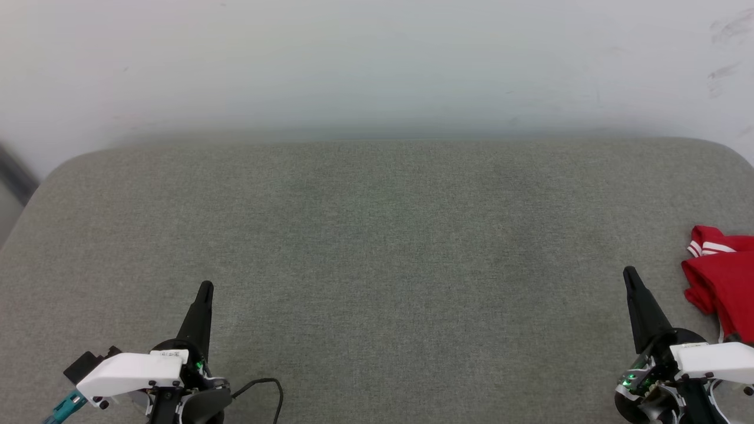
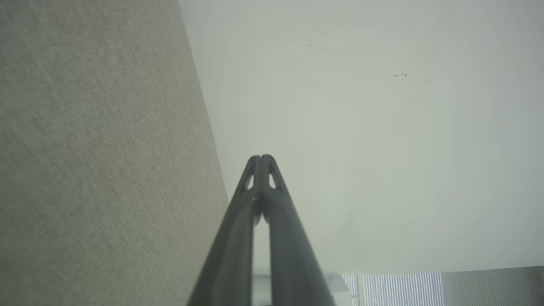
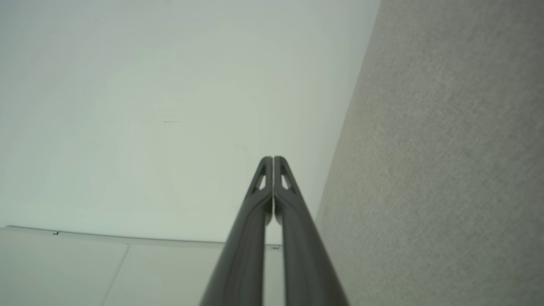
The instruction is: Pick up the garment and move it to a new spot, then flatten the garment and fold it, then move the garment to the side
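In the head view, the garment (image 1: pixel 720 285) lay in a bunched heap at the far right edge of the big grey pad (image 1: pixel 377 235), partly cut off by the side of the picture. It was bright red, with a bit of red and white striped trim showing at the top of the heap. No letters or number could be seen on it. The right gripper (image 1: pixel 629 272) sat low on the right, just beside the heap but not touching it. The left gripper (image 1: pixel 205 286) sat low on the left, well apart from the shirt. A white wall (image 1: pixel 377 59) stood behind the pad. The shirt looked soft, light and floppy, so it would likely sag and slide when lifted. A good place to pinch it was probably a thick fold near the top of the heap, close to the striped trim, and the right gripper was the nearer one to do it. In the left wrist view, the two dark fingers (image 2: pixel 238 242) were pressed together at the tips with nothing between them, beside the grey pad. In the right wrist view, the fingers (image 3: pixel 250 246) were also pressed together and held nothing.
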Motion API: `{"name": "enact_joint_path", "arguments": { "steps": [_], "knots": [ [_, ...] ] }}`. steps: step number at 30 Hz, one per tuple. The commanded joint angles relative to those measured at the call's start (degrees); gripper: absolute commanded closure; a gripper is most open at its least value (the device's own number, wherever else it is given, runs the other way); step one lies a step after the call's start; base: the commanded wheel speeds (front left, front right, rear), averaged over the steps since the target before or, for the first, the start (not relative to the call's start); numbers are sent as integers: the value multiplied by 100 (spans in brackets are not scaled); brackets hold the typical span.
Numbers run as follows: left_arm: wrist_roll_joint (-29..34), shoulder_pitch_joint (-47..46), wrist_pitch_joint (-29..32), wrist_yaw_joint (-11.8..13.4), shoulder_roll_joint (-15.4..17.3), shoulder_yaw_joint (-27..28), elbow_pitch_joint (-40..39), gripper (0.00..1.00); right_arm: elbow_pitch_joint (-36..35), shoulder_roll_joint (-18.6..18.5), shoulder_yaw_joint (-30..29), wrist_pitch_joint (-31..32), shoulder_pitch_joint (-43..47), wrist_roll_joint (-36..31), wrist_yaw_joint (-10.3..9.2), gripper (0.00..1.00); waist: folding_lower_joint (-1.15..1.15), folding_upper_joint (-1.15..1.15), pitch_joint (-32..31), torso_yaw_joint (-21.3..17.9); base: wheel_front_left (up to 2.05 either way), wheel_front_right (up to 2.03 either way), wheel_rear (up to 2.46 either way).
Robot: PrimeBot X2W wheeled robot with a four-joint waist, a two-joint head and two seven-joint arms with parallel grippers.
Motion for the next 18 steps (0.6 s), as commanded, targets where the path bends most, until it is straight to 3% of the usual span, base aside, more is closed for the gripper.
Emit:
{"name": "enact_joint_path", "arguments": {
  "steps": [1,18],
  "knots": [
    [-95,-81,42,-51,-17,41,2,100,32,3,-18,21,-133,129,-3,100,0,0,4,2,0,0,0],
    [-283,-94,119,-104,-67,127,14,100,101,23,-49,48,-164,366,-4,100,0,0,23,12,0,0,0]
  ]
}}
